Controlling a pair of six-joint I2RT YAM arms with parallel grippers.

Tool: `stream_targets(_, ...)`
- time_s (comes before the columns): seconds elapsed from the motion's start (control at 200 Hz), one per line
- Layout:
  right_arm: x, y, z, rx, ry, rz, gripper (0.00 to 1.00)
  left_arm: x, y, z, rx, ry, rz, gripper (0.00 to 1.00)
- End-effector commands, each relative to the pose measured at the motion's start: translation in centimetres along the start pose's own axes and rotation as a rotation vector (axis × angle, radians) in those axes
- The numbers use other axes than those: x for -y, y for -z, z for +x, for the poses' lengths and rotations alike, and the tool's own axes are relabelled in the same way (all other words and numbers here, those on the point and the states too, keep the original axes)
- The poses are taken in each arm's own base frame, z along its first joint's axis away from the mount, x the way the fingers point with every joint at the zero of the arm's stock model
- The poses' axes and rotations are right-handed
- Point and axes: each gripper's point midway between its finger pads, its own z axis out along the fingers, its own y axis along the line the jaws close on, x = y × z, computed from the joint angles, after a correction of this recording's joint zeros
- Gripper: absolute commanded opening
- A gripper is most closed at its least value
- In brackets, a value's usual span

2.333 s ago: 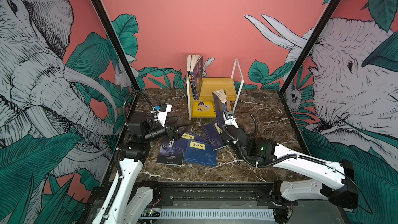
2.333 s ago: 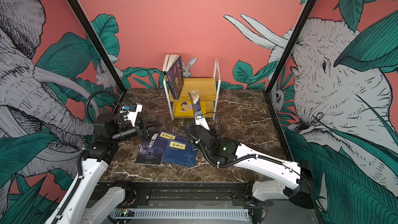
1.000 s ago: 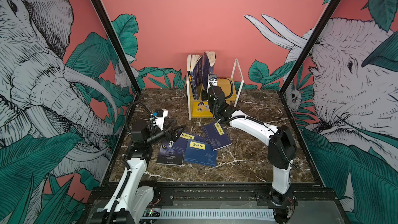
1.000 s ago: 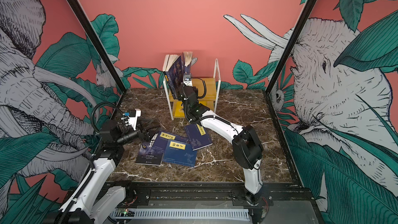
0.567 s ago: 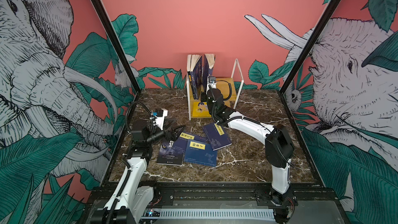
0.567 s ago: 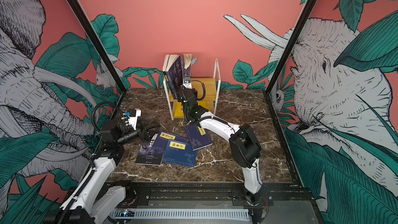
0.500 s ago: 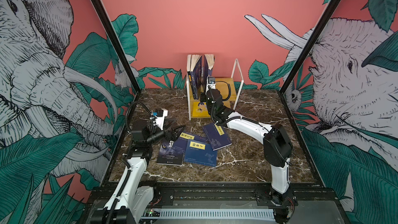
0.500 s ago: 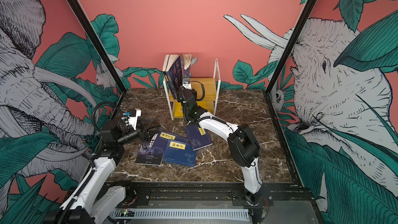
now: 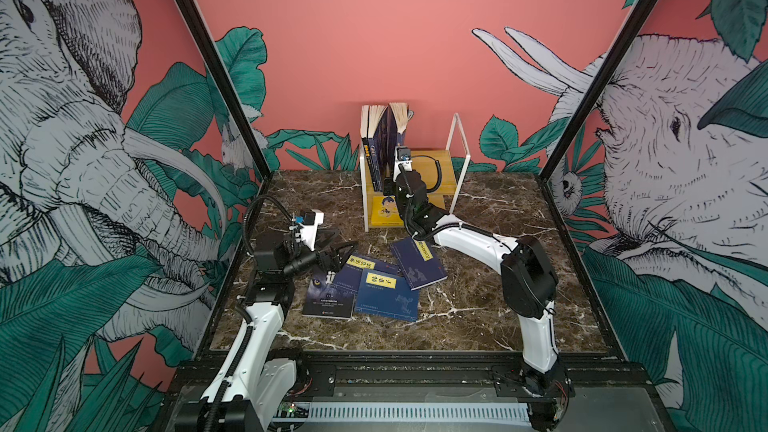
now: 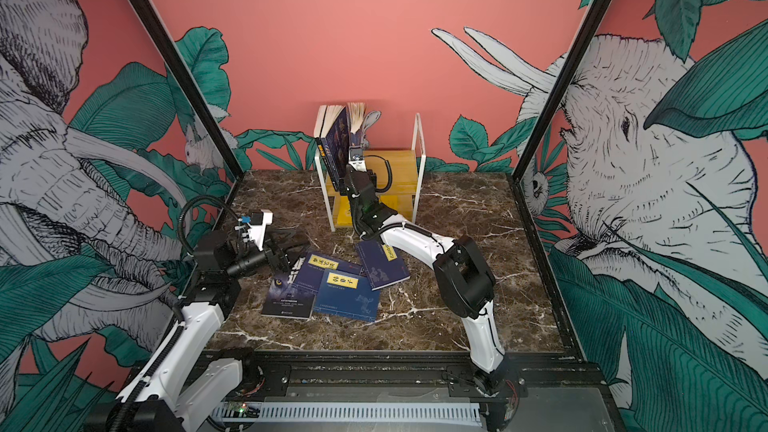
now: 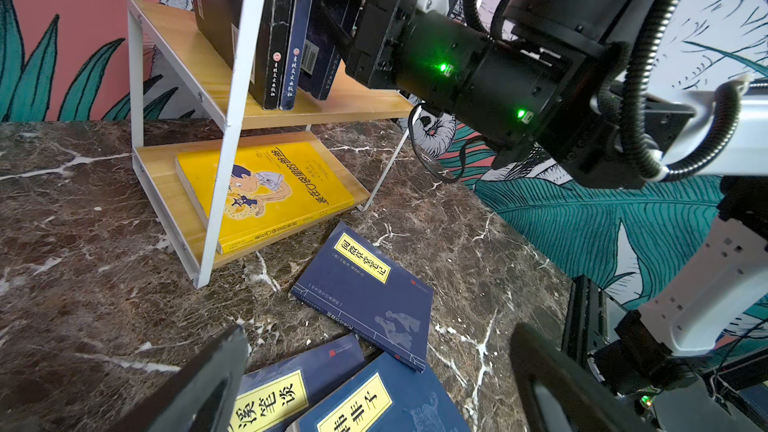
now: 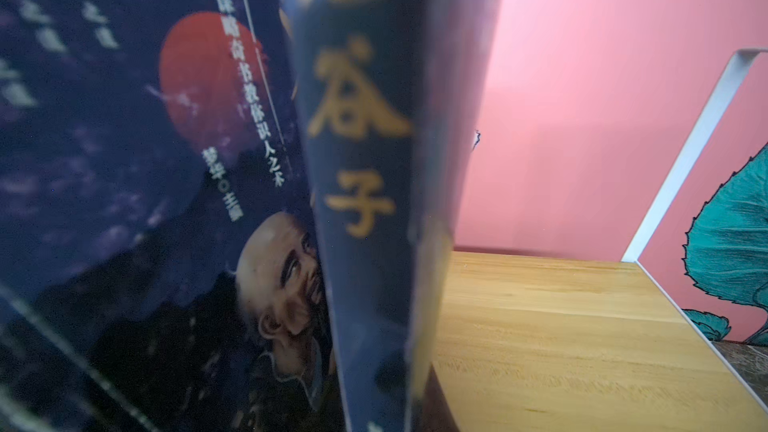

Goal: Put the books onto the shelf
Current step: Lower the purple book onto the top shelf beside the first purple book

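Right pincer (image 11: 330, 14) clamped on the purple-blue book (image 12: 365, 201), we should seat it upright on the shelf (image 12: 540, 326) before releasing; left pincer (image 11: 378, 338) gapes empty.

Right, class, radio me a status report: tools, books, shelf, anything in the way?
Left tool open, over four books flat on table. Right tool shut on book, standing on shelf, top board. No obstruction seen.
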Motion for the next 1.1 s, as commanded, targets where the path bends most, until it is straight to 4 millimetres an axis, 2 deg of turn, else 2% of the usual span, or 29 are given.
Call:
stream_targets(0.0,-1.6,0.6,-1.2,0.019,-0.016,-0.067,0.02,0.1,0.1,0.0,0.002,-0.016,0.004,0.99)
stream_targets(0.095,-2.6,0.9,-1.2,0.017,0.004,-0.111,0.1,0.3,0.2,0.2,0.002,-0.017,0.009,1.0)
stream_targets(0.23,-2.5,1.0,-1.0,0.009,-0.024,-0.103,0.12,0.3,0.2,0.4,-0.01,-0.021,0.009,0.99)
stream_targets(0.375,-3.5,1.4,-1.3,0.012,0.008,-0.137,0.24,0.3,0.4,0.3,-0.005,-0.024,0.002,1.0)
stream_targets(0.505,-3.2,1.8,-1.3,0.007,0.003,-0.126,0.27,0.3,0.3,0.5,-0.013,-0.017,0.009,0.99)
stream_targets(0.625,-3.9,2.4,-1.5,0.009,0.048,-0.161,0.33,0.4,0.4,0.4,-0.005,-0.019,0.008,1.0)
stream_targets(0.78,-3.3,2.8,-1.2,0.003,0.063,-0.142,0.35,0.3,0.3,0.5,-0.015,-0.014,0.004,1.0)
stream_targets(0.92,-3.8,3.3,-1.2,-0.004,0.109,-0.169,0.39,0.3,0.4,0.5,-0.01,-0.015,0.007,0.99)
stream_targets(1.01,-3.5,3.5,-1.7,0.001,0.133,-0.15,0.4,0.2,0.4,0.6,-0.015,-0.011,0.004,1.0)
stream_targets(1.095,-3.7,3.6,-3.1,0.017,0.154,-0.159,0.4,0.0,0.4,0.5,-0.015,-0.009,-0.007,0.99)
